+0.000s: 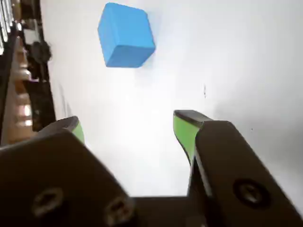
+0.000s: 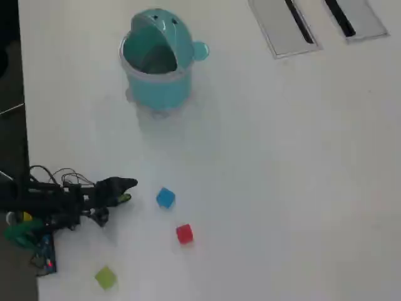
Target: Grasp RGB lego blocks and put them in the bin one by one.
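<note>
A blue cube lies on the white table ahead of my gripper, whose green-padded jaws stand wide apart with nothing between them. From overhead, the gripper is a short way left of the blue cube. A red cube sits lower right of the blue one. The yellow-green cube rests near the bottom left. The light-teal bin stands at the top with its domed lid tilted open.
Two flat grey slotted panels lie at the top right in the overhead view. The table's left edge runs close behind the arm, whose base and wires sit there.
</note>
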